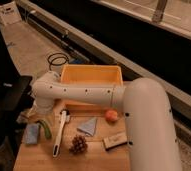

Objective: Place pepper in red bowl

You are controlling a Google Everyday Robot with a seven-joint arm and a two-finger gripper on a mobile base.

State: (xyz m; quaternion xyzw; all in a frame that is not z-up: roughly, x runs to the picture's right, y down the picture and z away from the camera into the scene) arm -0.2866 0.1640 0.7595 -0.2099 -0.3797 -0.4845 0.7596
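Gripper [36, 113]: sits at the end of the white arm [84, 94], low over the left edge of the wooden table [39, 160], at about 9 o'clock in the camera view. Whether it is open or closed cannot be told, as the arm's wrist section covers it. No object can be seen in its hold.

Pepper [44, 130]: lies flat on the table just below the gripper, at its 5 o'clock. It is dark green, slim and slightly curved, and it runs from upper left to lower right. Whether it touches the gripper cannot be told.

Blue sponge [31, 134]: lies just beside the pepper, at its 9 o'clock.

White brush [60, 132]: lies at the pepper's 3 o'clock, close by but apart from it, with its handle pointing toward 6 o'clock.

Yellow tub [91, 82]: stands at the far side of the table, at 12 o'clock, and the arm crosses in front of its near wall.

Blue-grey cloth [89, 126]: lies mid-table.

Pine cone [79, 145]: lies at the cloth's 7 o'clock.

Orange fruit [111, 116]: lies at the cloth's 2 o'clock.

Small wrapped bar [114, 141]: lies at the cloth's 4 o'clock, close to the arm's thick section.
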